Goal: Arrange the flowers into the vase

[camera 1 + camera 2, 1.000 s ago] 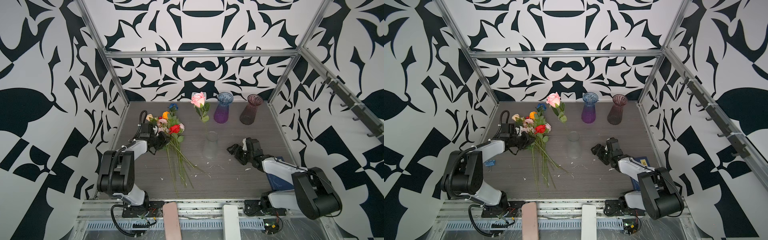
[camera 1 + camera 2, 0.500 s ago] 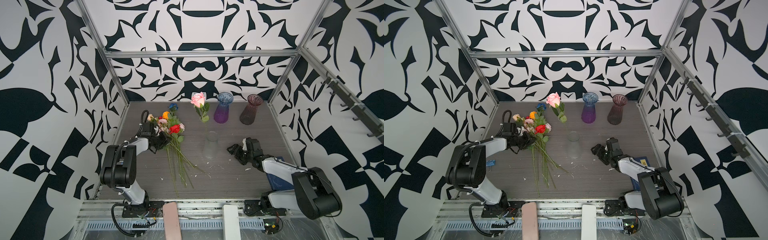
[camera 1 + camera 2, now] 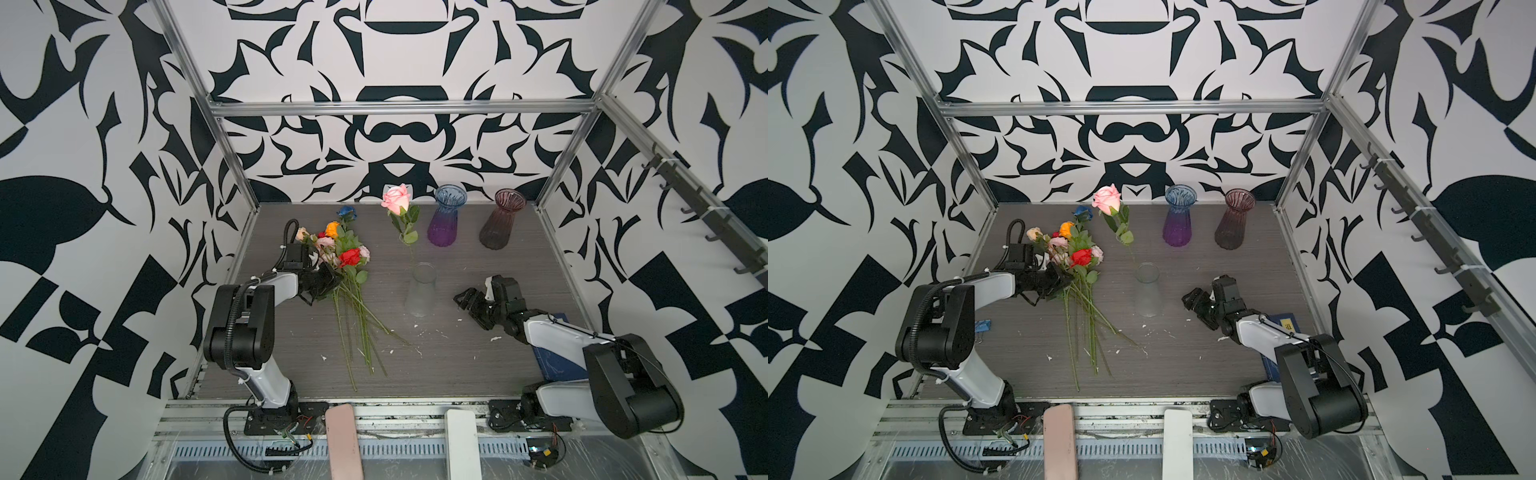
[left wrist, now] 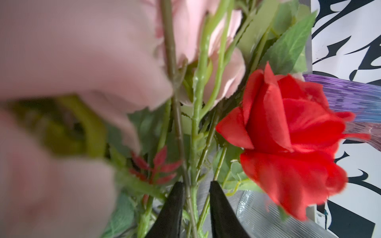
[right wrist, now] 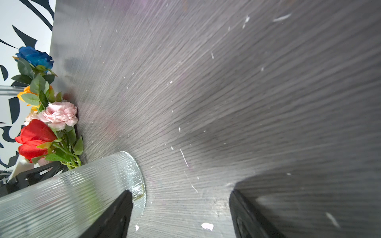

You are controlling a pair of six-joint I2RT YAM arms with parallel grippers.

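While my left gripper (image 4: 194, 185) sits narrowed around a few stems of the flowers (image 3: 351, 257), their heads just ahead of it — whether it truly pinches them I cannot tell — my right gripper (image 5: 179, 193) gapes wide, holding nothing, the clear vase (image 5: 72, 185) near it, off one side.

A mixed bunch of artificial flowers (image 3: 345, 257) (red, orange, blue, cream and pale pink heads on thin green leafy stems) lies flat. Its stems (image 4: 191, 144) pass between the narrowly parted jaws of the left gripper (image 4: 195, 184), with the heads just past the tips. A clear ribbed glass vase (image 3: 420, 293) stands upright near the right gripper (image 5: 179, 192), outside its wide-set jaws, and holds one tall pink rose (image 3: 396, 199).
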